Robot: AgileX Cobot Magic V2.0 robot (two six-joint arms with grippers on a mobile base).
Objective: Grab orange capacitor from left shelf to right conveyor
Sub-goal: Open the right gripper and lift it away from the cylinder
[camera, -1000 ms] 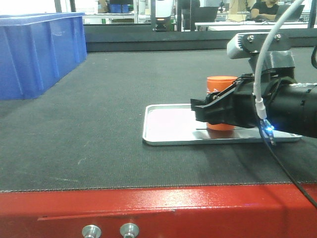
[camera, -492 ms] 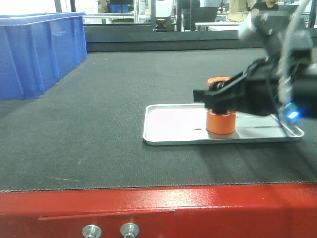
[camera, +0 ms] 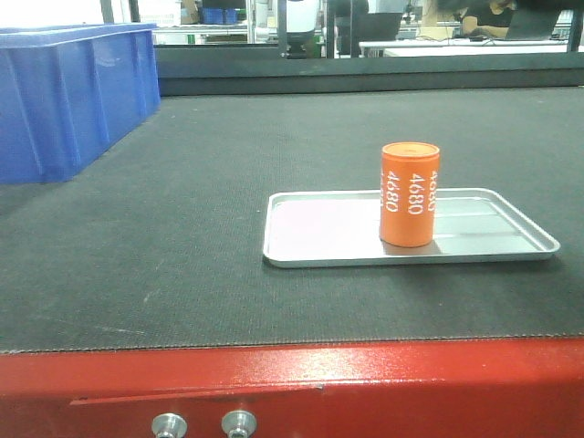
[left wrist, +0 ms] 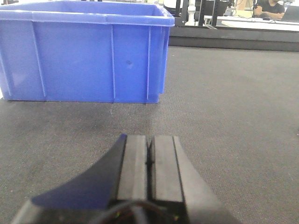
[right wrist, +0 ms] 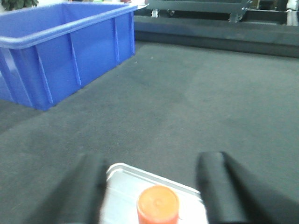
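Your front view shows no claw; wrist views show the right claw (right wrist: 152, 186) spread wide above the orange capacitor (camera: 409, 193), the left claw (left wrist: 149, 161) closed and empty.

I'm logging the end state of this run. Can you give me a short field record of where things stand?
capacitor: orange capacitor upright on the silver tray
tray: flat on the right conveyor
right gripper: open, above the capacitor, not touching it
left gripper: shut, empty, facing the blue bin
task state: capacitor appears delivered
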